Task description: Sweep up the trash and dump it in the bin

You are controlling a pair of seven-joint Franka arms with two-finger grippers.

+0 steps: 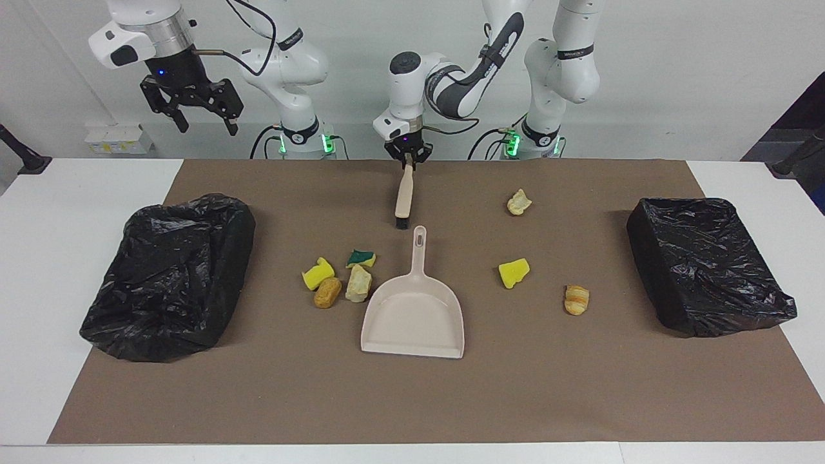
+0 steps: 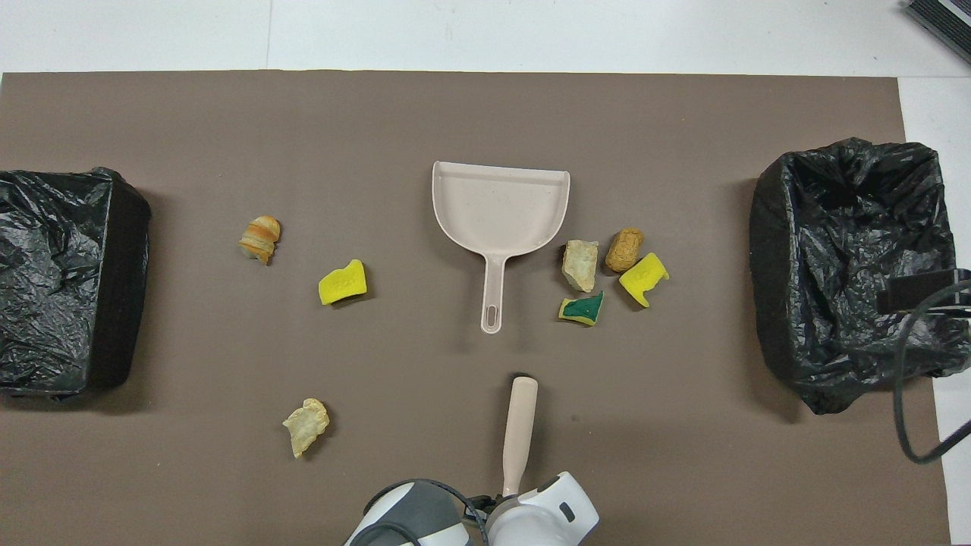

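Observation:
My left gripper [image 1: 408, 161] is closing on the top of a beige brush [image 1: 404, 193]. Its black bristle end points down at the mat, just nearer to the robots than the handle of the beige dustpan [image 1: 416, 309]. It also shows in the overhead view [image 2: 519, 425]. Several trash scraps lie beside the dustpan toward the right arm's end: a yellow sponge [image 1: 318, 274], a green-and-yellow sponge [image 1: 361, 258], a brown lump [image 1: 327, 292] and a pale lump [image 1: 358, 283]. Toward the left arm's end lie a pale lump [image 1: 519, 202], a yellow sponge [image 1: 514, 272] and a golden lump [image 1: 576, 299]. My right gripper [image 1: 206, 122] is open and raised.
Two bins lined with black bags stand on the brown mat, one at the right arm's end [image 1: 174, 277] and one at the left arm's end [image 1: 709, 264]. The right gripper [image 2: 922, 292] hangs over the first bin [image 2: 850, 227], with a cable [image 2: 910, 425] trailing from it.

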